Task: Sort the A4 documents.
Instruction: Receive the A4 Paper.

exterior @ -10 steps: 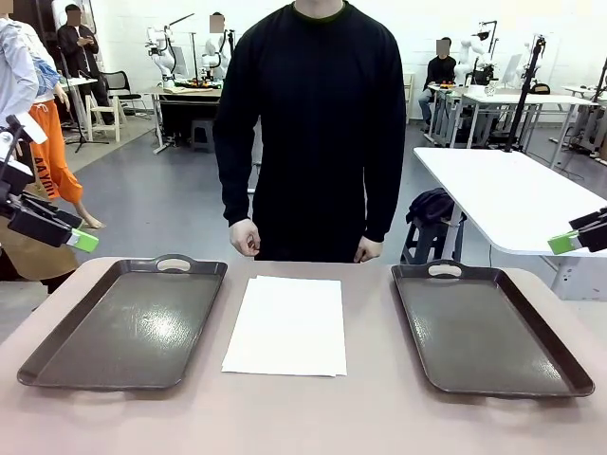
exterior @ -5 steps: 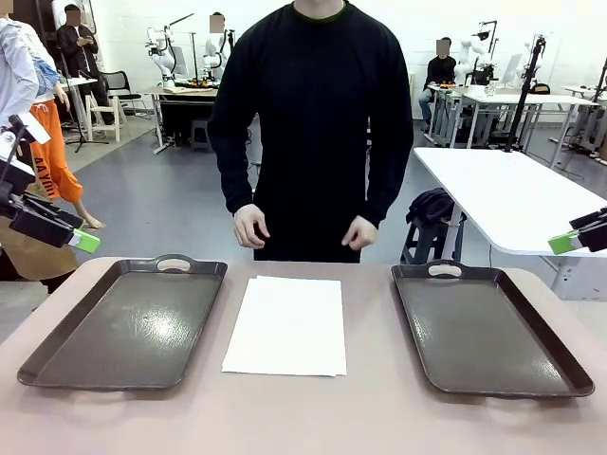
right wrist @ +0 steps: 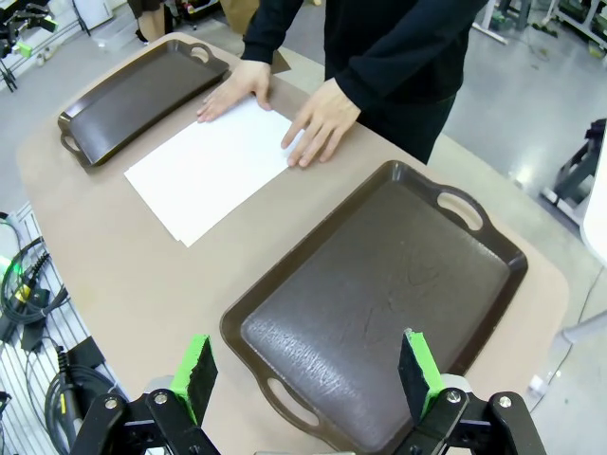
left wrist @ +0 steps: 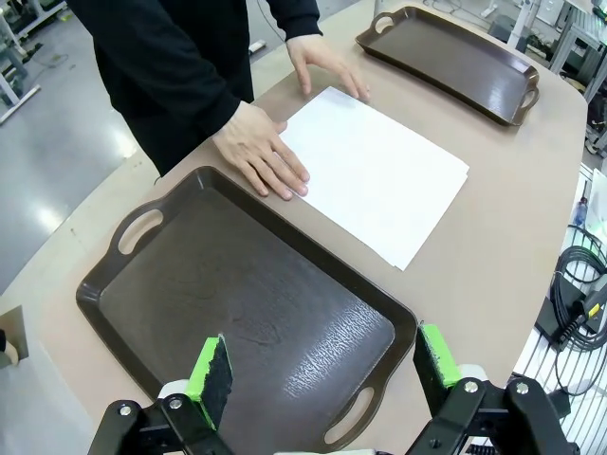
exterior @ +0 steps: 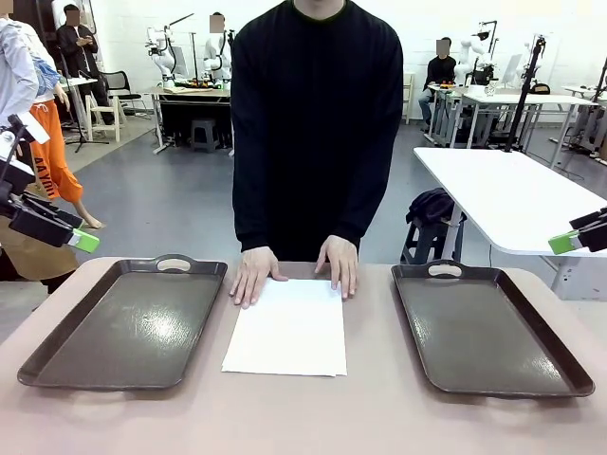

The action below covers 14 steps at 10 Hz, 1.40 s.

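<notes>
Paper sits dead centre in the front view: the A4 documents (exterior: 285,330) lie in a neat white stack flat on the counter (exterior: 379,412), between the left tray (exterior: 123,327) and the right tray (exterior: 488,332), touching neither. The person (exterior: 318,123) in black stands at the far side, right hand (exterior: 254,275) and left hand (exterior: 340,265) both palm-down on the stack's far edge, one at each far corner. Out at the picture's edges the left gripper (exterior: 81,240) and the right gripper (exterior: 561,244) hang raised above counter level, and from here one cannot tell how wide either stands. Over to the left wrist view: the left gripper's green pads (left wrist: 211,370) are spread wide with nothing between them, poised above the dark brown left tray (left wrist: 247,294). Just beyond it lie the documents (left wrist: 379,175), the right hand (left wrist: 261,156) pressing the corner nearest that tray, the left hand (left wrist: 327,71) on the corner farther off, the right tray (left wrist: 455,62) beyond. Now the right wrist view: the right gripper's pads (right wrist: 417,370) also stand wide, gripping nothing, above the right tray (right wrist: 379,294). The stack (right wrist: 209,166) lies just past it, with the left hand (right wrist: 318,123) on its nearer corner and the right hand (right wrist: 237,90) on the other.
</notes>
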Tool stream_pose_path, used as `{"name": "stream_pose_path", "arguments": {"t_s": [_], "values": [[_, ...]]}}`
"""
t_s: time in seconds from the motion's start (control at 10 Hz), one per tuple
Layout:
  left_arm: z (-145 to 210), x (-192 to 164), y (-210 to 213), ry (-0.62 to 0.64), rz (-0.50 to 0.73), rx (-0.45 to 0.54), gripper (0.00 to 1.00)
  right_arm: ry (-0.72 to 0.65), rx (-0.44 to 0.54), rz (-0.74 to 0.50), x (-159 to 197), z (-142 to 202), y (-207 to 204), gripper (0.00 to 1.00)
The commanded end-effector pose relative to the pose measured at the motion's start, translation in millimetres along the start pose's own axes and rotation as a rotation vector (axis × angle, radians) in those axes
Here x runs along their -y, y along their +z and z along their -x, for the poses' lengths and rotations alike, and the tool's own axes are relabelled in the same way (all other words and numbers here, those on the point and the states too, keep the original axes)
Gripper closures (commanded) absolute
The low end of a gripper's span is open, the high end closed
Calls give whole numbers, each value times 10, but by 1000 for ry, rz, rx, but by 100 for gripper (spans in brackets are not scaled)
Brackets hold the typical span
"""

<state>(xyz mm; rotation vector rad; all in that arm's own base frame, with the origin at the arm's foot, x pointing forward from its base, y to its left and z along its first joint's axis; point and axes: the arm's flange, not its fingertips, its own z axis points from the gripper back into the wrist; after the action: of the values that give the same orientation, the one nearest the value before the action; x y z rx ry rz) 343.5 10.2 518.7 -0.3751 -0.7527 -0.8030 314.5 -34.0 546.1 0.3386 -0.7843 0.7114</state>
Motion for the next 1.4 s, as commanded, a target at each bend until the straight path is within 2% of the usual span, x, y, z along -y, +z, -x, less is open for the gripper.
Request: {"name": "stream_pose_path", "arguments": {"t_s": [0.0,1.3], "values": [[8,-19,-6,-6,7,9,0,1,-1,-1,-1,0,-5,0],[8,-19,-6,-6,7,9,0,1,-1,-1,-1,0,-5,0]]}}
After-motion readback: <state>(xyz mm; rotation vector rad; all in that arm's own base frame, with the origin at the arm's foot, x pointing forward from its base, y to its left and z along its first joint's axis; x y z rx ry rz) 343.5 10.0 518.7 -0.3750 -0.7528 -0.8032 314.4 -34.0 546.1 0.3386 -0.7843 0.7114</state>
